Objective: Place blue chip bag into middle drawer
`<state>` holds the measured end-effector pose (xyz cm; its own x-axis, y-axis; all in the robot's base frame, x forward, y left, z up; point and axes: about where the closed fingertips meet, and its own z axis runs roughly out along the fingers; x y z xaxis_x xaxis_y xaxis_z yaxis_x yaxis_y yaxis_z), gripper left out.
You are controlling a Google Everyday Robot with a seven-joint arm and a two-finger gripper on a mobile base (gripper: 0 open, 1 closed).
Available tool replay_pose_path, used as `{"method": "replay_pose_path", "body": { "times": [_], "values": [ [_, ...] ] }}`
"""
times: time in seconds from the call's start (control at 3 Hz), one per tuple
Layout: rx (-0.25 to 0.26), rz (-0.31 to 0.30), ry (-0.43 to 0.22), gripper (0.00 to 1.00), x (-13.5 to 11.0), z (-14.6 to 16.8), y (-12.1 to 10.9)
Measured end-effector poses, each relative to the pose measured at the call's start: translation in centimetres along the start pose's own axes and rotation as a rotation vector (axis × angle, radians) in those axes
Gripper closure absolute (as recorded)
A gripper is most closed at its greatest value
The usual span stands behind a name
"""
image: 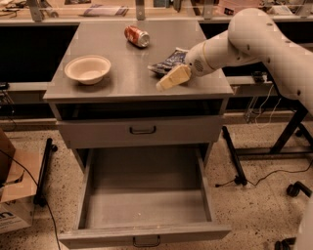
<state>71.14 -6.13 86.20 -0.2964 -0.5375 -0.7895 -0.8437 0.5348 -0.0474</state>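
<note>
Floor: speckled beige terrazzo floor (254, 210), under warm, dim light.

Centre: grey metal cabinet with a flat grey worktop (117, 73). The jaws hang over the front right part of that worktop.

Rear: long pale wooden bench (63, 13) runs across the back, with dark space beneath it.

Right: black metal table frame with slanted legs (286, 134). Thin black cables (266, 173) trail over the floor, and a black caster wheel (295, 189) sits near them.

Left: brown cardboard box (11, 205) stands on the floor, just beside a black bar-shaped stand foot (44, 171).
</note>
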Motion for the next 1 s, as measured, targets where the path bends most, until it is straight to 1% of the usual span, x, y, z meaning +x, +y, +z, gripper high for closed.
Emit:
{"method": "replay_pose_path", "body": {
  "times": [0.33, 0.67, 1.0],
  "values": [
    [0.006, 0.026, -0.023, 0.0, -0.1, 1.6, -1.6],
    [0.008, 0.029, -0.012, 0.0, -0.2, 3.1, -3.1],
    [0.017, 0.045, 0.009, 0.04, -0.1, 4.8, -4.8]
  ]
}}
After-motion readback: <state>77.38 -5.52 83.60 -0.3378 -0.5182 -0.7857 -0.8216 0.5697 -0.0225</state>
